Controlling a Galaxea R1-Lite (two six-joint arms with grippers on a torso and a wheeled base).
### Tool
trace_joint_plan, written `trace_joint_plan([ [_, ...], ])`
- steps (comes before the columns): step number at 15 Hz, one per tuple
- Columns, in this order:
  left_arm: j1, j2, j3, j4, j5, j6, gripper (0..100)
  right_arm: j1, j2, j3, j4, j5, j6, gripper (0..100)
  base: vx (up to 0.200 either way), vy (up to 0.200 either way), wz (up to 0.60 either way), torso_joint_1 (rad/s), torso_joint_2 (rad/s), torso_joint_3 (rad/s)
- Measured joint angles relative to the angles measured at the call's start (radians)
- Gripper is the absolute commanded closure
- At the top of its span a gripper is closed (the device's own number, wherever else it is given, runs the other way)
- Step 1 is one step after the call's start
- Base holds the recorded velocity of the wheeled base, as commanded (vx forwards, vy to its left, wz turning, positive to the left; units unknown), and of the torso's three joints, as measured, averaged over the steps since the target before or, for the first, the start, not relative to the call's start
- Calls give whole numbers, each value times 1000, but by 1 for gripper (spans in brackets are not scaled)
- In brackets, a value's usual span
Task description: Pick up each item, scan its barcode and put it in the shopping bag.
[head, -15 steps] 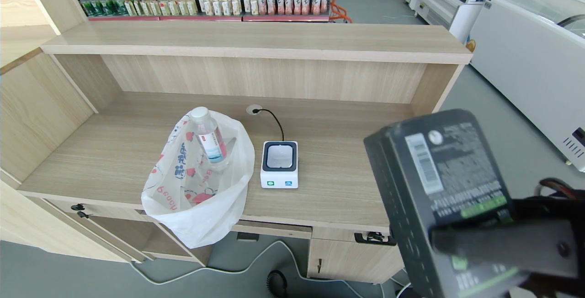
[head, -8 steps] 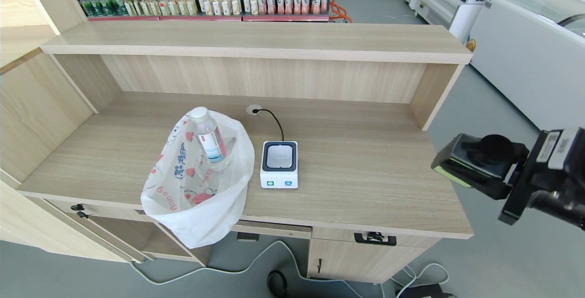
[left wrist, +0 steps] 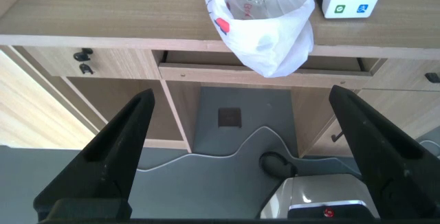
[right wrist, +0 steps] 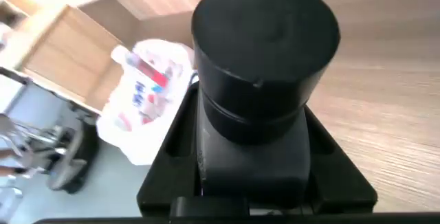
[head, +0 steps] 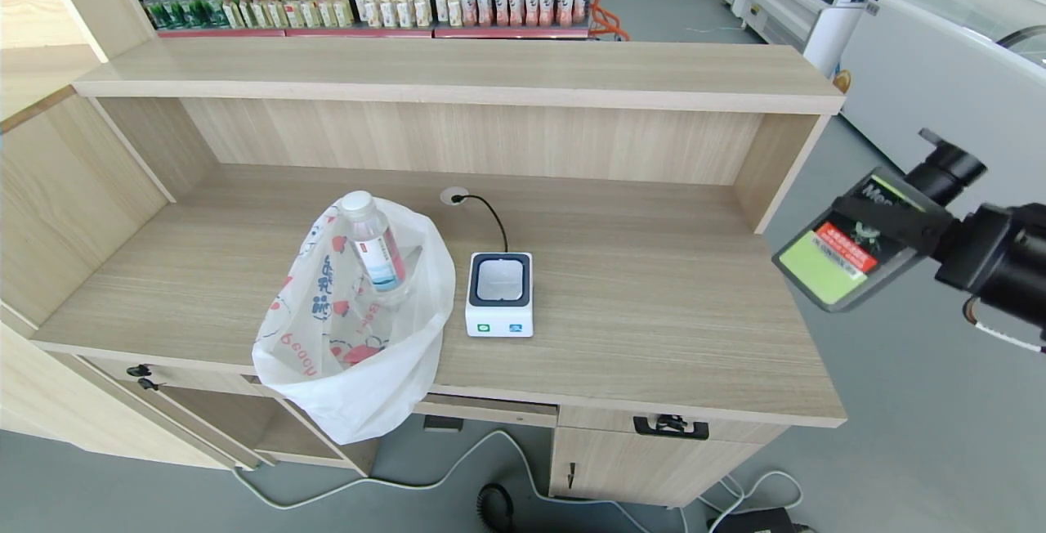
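The right gripper (head: 907, 226) has its fingers closed tight on a black pump bottle. The bottle is tipped on its side. It has a green patch and a red label on the face that shows, and a round black cap (head: 948, 167) at its upper end. Gripper and bottle hang in the air past the right end of the wooden counter (head: 654, 312), over the grey floor.

The white scanner (head: 499, 294) sits on the counter, off to the left of this gripper and well apart from it. A black cable (head: 490, 218) runs from the back of the scanner. Just past the scanner, farther from the gripper, is the white shopping bag (head: 327, 353). It sags over the front edge of the counter. A water bottle (head: 372, 247) leans inside it with its white cap sticking out.

The left gripper (left wrist: 242, 99) is wide open and holds nothing. It is down low in front of the counter, with the bag up ahead of it.
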Motion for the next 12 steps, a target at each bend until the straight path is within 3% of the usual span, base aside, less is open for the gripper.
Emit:
trace_joint_plan([
  [1, 0, 0, 0, 0, 0, 0, 0, 13, 23, -41, 1, 3, 102, 100, 0, 0, 0, 0, 0, 0],
  [3, 0, 0, 0, 0, 0, 0, 0, 50, 75, -93, 0, 7, 170, 100, 0, 0, 0, 0, 0, 0],
  [12, 0, 0, 0, 0, 0, 1, 0, 126, 204, -128, -7, 3, 173, 100, 0, 0, 0, 0, 0, 0],
])
